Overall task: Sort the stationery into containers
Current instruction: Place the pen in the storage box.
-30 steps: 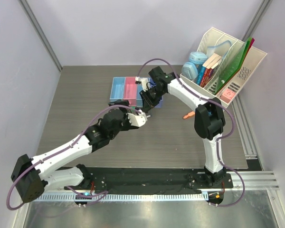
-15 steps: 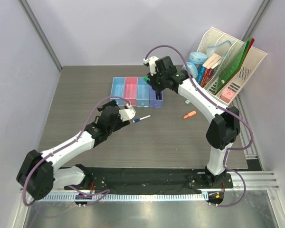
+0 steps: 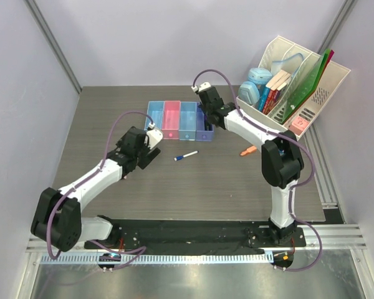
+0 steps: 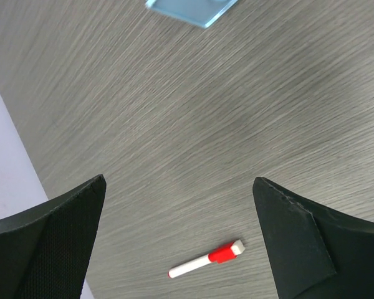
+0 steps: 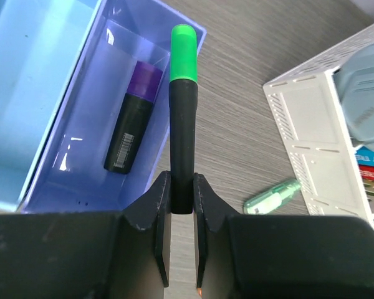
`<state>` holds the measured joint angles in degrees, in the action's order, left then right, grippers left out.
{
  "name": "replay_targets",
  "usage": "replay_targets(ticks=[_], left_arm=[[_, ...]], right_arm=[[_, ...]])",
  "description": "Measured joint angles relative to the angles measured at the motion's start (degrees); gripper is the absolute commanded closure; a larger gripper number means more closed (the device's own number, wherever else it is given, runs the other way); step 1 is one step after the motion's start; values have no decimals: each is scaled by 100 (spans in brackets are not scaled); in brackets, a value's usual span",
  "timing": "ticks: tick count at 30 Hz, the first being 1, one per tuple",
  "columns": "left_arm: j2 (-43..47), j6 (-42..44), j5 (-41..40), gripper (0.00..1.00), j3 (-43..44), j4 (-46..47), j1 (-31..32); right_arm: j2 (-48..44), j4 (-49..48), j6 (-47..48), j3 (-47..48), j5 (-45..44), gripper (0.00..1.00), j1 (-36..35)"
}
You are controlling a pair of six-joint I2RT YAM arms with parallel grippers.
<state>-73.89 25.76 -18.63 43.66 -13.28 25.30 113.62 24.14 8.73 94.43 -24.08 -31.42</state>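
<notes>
A cylindrical green-capped highlighter [image 5: 182, 124] is clamped by the right gripper [image 5: 182, 190] near a translucent purple tray [image 5: 81, 118]. The left gripper [image 4: 177, 187] is held wide apart above the grey wood-grain tabletop [image 4: 174, 112].

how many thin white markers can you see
2. A blue-capped marker lies on the table in front of the trays; a red-capped marker lies on the table in the left wrist view. Others may be hidden.
</notes>
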Motion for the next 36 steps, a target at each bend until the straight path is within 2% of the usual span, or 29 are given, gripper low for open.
replay_targets(ticks=[11, 22, 25, 26, 28, 29, 32, 36], left_arm=[[743, -289, 332, 0, -133, -369, -487], [820, -415, 474, 0, -498, -424, -632], [839, -435, 483, 0, -507, -420, -643], [850, -435, 492, 0, -507, -420, -649], [874, -437, 501, 0, -507, -420, -673], [883, -437, 505, 0, -509, -420, -684], [905, -437, 525, 0, -509, -420, -713], [925, -437, 544, 0, -509, -422, -754]], right_arm=[[494, -131, -227, 105, -24, 99, -9], [570, -153, -286, 308, -20, 99, -153], [669, -157, -286, 343, -9, 91, -188], [693, -157, -286, 345, -4, 82, -199], [732, -157, -286, 350, 0, 74, -221], [754, -155, -282, 350, 7, 66, -225], [778, -155, -291, 350, 22, 51, -234], [782, -153, -264, 350, 39, 43, -254]])
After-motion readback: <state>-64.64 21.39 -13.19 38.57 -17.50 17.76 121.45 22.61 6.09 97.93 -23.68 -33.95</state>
